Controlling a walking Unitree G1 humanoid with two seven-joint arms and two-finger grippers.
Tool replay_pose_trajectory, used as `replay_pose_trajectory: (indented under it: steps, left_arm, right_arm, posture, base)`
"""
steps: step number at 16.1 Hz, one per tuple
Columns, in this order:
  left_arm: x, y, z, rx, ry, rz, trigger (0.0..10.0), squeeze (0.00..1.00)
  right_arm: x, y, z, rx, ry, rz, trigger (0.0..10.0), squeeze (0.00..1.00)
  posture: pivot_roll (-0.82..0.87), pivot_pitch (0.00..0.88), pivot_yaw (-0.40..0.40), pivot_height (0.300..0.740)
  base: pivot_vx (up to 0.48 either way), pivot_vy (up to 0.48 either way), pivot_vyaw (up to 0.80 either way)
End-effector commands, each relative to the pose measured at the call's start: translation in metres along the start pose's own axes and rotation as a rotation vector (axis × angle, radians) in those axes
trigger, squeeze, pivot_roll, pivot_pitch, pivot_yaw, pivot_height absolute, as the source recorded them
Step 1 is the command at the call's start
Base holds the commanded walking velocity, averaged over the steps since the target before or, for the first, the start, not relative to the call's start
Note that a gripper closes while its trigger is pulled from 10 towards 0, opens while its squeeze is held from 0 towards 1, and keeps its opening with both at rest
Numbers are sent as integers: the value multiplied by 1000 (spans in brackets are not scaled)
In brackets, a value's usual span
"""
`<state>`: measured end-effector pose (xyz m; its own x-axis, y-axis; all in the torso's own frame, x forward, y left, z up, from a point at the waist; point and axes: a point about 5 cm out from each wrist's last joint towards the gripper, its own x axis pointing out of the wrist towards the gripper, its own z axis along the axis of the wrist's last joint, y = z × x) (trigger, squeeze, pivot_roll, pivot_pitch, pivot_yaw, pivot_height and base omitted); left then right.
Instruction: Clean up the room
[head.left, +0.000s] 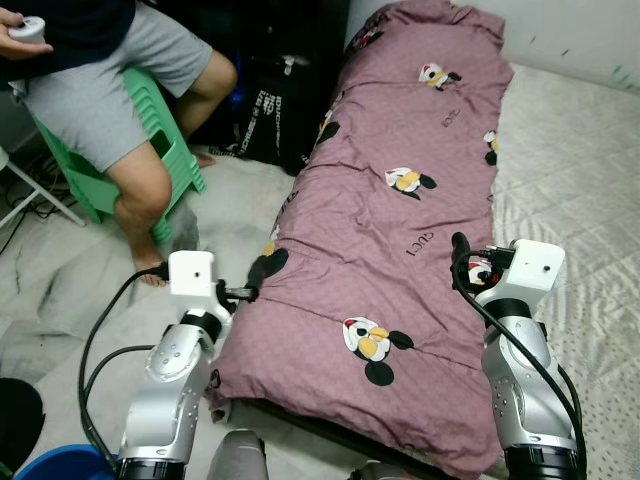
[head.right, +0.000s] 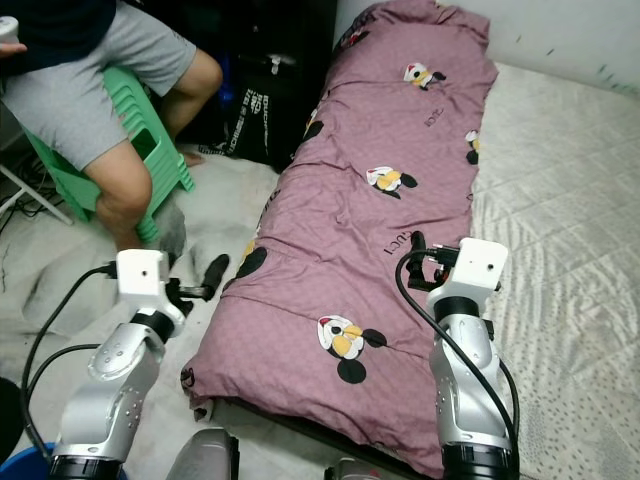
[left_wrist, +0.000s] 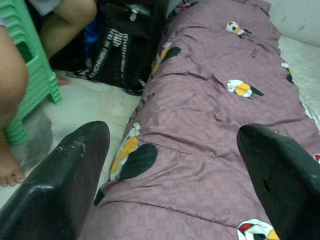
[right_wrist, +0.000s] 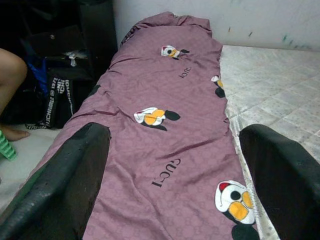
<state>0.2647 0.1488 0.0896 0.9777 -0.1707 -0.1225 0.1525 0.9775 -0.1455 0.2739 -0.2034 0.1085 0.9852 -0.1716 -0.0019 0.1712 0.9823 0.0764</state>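
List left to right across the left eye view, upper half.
Seated person in grey shorts → green plastic stool → black printed bag → mauve cartoon-print quilt → pale quilted mattress.

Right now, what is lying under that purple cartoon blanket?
The purple blanket lies over a pale quilted mattress, bare along its right side. A dark edge shows under its near corner. Whatever else lies beneath is covered.

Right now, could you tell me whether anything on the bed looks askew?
Yes: the purple blanket lies crooked, creased, its left edge hanging over the bed's side toward the floor. Both grippers, left and right, hover open above it.
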Motion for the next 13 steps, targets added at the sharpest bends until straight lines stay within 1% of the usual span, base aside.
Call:
replay_pose_trajectory:
  steps: [1,3,4,5,6,7,10,13]
  left_arm:
    - [-1,1,-5,10,18,5,10000,0]
    - [4,-1,1,37,-1,-12,10000,0]
    - [6,-1,2,38,-2,-12,10000,0]
    - [7,-1,2,37,-2,-8,10000,0]
    - [7,-2,1,36,1,-3,10000,0]
    - [5,-4,-1,33,4,-8,10000,0]
    - [3,-8,-3,35,6,-14,10000,0]
    - [3,-4,-2,42,3,-1,10000,0]
  right_arm:
    - [-1,-3,-3,5,21,-17,10000,1000]
    - [1,-2,-3,3,20,-15,10000,1000]
    - [1,1,-2,25,19,9,10000,1000]
    - [1,3,0,7,7,29,10000,1000]
    - [1,3,0,8,13,30,10000,949]
    - [1,2,-2,1,25,23,10000,0]
    - [2,4,-4,14,33,39,10000,0]
    - [5,8,-3,-7,35,59,10000,0]
  posture:
    - [-52,73,-31,740]
    - [-50,76,-37,740]
    - [-56,82,-42,740]
    - [-62,83,-42,740]
    - [-63,85,-43,740]
    - [-60,87,-46,740]
    - [-50,94,-61,740]
    - [-43,95,-73,740]
  base:
    - [0,0,0]
    - [0,0,0]
    - [0,0,0]
    - [0,0,0]
    - [0,0,0]
    - [0,0,0]
    - [0,0,0]
    - [0,0,0]
